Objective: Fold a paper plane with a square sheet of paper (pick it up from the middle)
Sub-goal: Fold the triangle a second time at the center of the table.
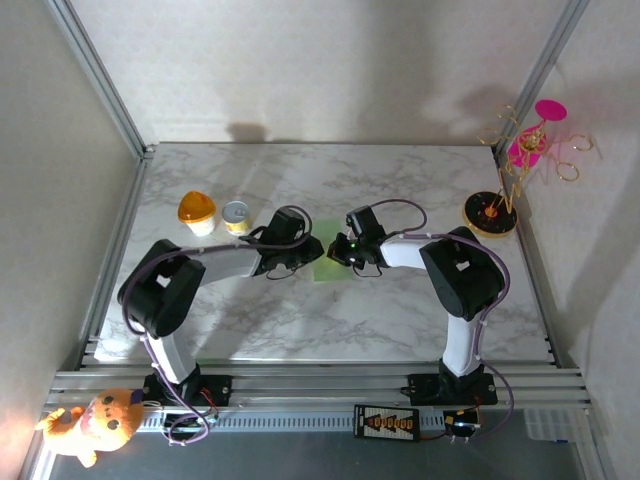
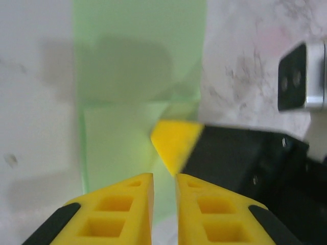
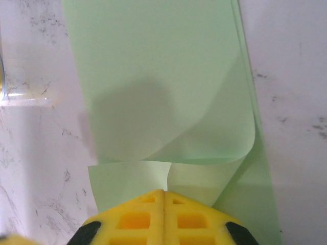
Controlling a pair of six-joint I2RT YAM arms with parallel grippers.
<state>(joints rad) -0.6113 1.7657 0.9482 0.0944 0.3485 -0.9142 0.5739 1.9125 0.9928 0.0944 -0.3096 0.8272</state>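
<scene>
The square sheet of paper [image 1: 328,266], pale green, lies mid-table between both arms. In the right wrist view the sheet [image 3: 153,76] is folded over itself, and a curled flap rises from it into my right gripper [image 3: 164,192], which is shut on that flap. My left gripper [image 2: 164,176] hovers just above the paper [image 2: 133,76] with a narrow gap between its yellow fingers and nothing in it. The right gripper's yellow fingertip [image 2: 176,143] sits just beyond the left one's tips. From above, the left gripper [image 1: 312,252] and right gripper [image 1: 338,252] almost touch.
An orange-lidded cup [image 1: 197,212] and a small tin [image 1: 236,216] stand behind the left arm. A pink-and-gold ornament stand [image 1: 510,180] is at the far right. A stuffed toy [image 1: 95,425] lies off the table at the near left.
</scene>
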